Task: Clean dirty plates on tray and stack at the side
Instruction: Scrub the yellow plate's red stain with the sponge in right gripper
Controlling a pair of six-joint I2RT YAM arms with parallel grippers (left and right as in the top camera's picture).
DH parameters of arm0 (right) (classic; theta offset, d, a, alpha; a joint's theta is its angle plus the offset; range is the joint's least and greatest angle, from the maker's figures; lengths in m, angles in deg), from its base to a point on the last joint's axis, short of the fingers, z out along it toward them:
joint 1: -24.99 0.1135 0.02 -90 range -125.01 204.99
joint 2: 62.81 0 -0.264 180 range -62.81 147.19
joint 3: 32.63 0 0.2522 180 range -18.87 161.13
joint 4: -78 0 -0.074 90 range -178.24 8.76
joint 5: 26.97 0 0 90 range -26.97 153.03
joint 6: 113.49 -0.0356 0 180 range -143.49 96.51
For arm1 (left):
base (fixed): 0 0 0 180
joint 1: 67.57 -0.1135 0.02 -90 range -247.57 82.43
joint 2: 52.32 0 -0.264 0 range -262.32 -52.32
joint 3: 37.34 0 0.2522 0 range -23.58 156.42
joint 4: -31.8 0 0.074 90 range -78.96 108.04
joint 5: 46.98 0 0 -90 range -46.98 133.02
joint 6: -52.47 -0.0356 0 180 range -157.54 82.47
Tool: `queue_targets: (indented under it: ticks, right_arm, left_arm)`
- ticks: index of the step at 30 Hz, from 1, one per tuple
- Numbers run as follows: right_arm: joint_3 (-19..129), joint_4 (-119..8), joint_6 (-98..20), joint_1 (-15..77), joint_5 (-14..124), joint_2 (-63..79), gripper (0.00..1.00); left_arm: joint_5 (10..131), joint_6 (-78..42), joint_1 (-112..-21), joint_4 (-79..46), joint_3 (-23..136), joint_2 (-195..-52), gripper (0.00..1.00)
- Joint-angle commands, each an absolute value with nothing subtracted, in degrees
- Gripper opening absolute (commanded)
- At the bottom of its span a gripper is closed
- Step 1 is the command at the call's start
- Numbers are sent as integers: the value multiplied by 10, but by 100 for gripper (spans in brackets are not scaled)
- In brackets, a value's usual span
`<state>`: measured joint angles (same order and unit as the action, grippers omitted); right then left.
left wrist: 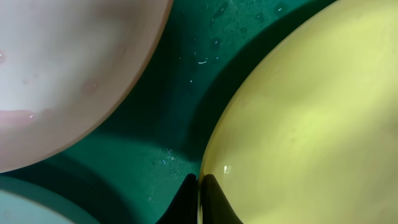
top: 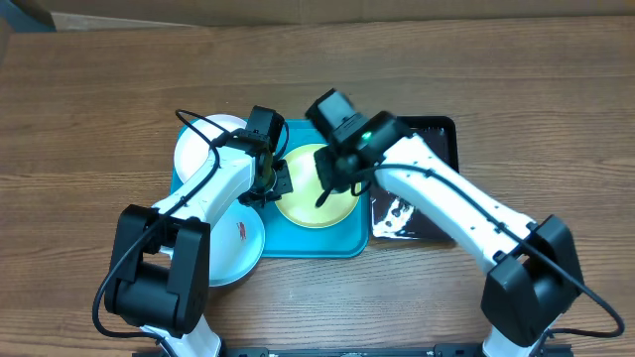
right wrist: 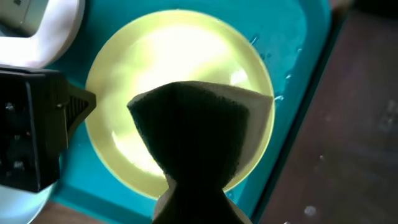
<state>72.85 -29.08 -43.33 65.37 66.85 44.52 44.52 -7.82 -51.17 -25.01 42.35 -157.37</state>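
Brown wood is the table (top: pixel 99 99), and the blue tray (top: pixel 308 243) lies in the middle of it. A black tray (top: pixel 437 129) sits just beside it. The yellow plate (top: pixel 298 206) is on the blue tray, with a white plate (top: pixel 198 149) next to it. A pale plate (top: pixel 238 248) with a red smear sticks out past the tray's corner (I cannot tell if it rests on the tray). The right gripper (right wrist: pixel 196 196) is squeezed tight on a dark sponge (right wrist: pixel 199 124) over the yellow plate, ready to wipe it, I think. The left gripper (left wrist: pixel 199 202) looks pinched on that plate's rim, likely so the plate does not slide.
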Motion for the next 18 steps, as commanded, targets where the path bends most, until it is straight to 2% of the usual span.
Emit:
queue_targets:
  ticks: [1, 18]
  right_arm:
    - [721, -310, -448, 661, 761, 440, 4]
    - [586, -486, -448, 661, 767, 457, 4]
  left_arm:
    - [456, -71, -511, -252, 417, -1581, 4]
    - [456, -71, -511, -254, 417, -1581, 4]
